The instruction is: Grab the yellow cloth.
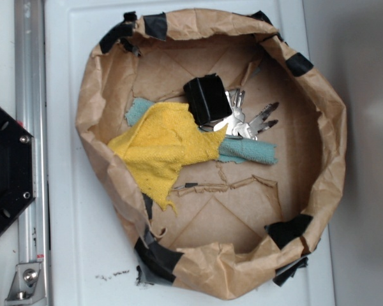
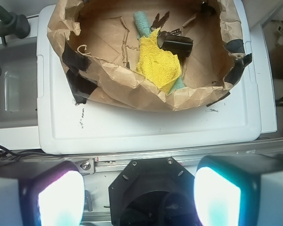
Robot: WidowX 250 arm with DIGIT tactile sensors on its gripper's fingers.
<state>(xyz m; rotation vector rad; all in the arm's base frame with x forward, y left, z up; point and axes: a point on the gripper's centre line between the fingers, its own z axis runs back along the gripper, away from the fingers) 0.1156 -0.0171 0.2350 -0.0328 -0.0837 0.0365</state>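
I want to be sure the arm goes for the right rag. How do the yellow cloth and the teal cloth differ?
The yellow cloth is bright yellow; the teal cloth is blue-green. The yellow one shows far more area, spread with pointed corners, while the teal one shows only as narrow strips. The yellow cloth lies on top, covering the teal cloth's middle. Both are fuzzy rags inside the paper-lined bin, beside the black box.

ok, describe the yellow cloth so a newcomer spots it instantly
Find the brown paper bowl taped with black on the white surface. Inside, left of centre, lies the yellow cloth, fuzzy with pointed corners. It is the largest item there, overlapping a smaller teal cloth, with a black box and keys at its upper right.
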